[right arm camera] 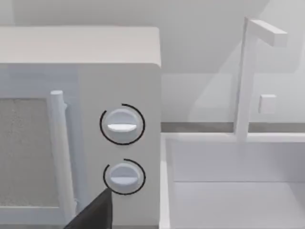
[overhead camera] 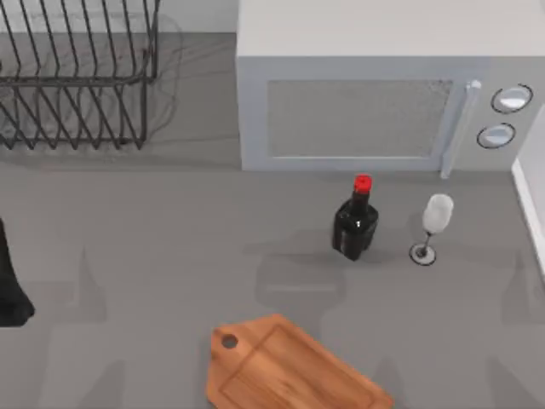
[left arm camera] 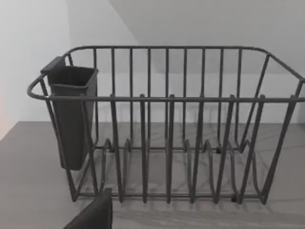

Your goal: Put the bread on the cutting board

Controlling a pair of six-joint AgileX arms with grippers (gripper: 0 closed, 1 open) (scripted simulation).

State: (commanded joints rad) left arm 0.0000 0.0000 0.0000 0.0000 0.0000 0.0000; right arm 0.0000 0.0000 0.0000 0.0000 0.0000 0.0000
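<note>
The cutting board (overhead camera: 289,366) is a flat orange-brown wooden board lying at the table's front middle, its handle end with the round hole pointing left and back. The bread is out of view. My left arm (overhead camera: 10,290) stays parked as a dark shape at the table's left edge, well left of the board. A dark part of the left gripper (left arm camera: 93,214) faces the dish rack (left arm camera: 167,129). A dark part of the right gripper (right arm camera: 93,214) faces the microwave's knobs (right arm camera: 122,125), beside a white sink (right arm camera: 228,191).
A white microwave (overhead camera: 366,94) stands at the back, middle to right. A dark bottle with a red cap (overhead camera: 356,220) and a wine glass (overhead camera: 432,227) stand in front of it, behind the board. The wire dish rack (overhead camera: 77,77) fills the back left corner.
</note>
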